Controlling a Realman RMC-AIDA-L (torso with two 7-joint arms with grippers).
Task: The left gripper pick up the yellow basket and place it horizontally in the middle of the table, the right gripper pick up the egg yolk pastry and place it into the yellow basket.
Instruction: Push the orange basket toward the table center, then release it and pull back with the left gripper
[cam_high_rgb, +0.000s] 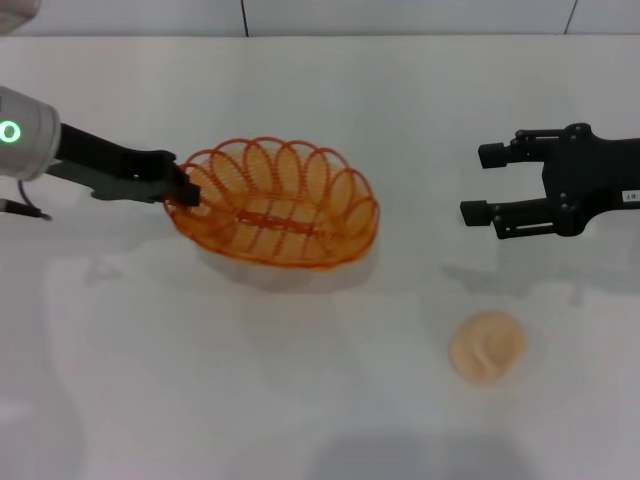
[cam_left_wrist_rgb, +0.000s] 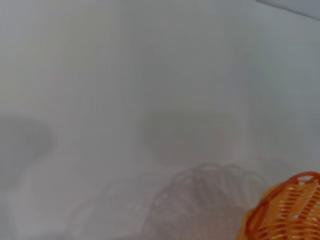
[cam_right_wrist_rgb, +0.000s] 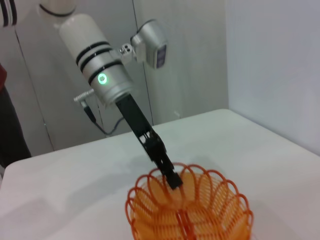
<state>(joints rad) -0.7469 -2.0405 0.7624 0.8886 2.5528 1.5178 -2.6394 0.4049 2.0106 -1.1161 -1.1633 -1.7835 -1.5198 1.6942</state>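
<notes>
Left claw (cam_high_rgb: 186, 190) grips yellow basket (cam_high_rgb: 275, 205); right claw's (cam_high_rgb: 484, 184) label unreadable.

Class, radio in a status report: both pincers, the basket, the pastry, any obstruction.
Left pincer shut on orange-yellow woven wire basket rim, basket lifted off white table. Right pincer open, hovering beyond pale round pastry. No obstruction.

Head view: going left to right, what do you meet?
Left gripper on its white banded arm → orange-yellow woven wire basket → round pale peach pastry → all-black right gripper.
</notes>
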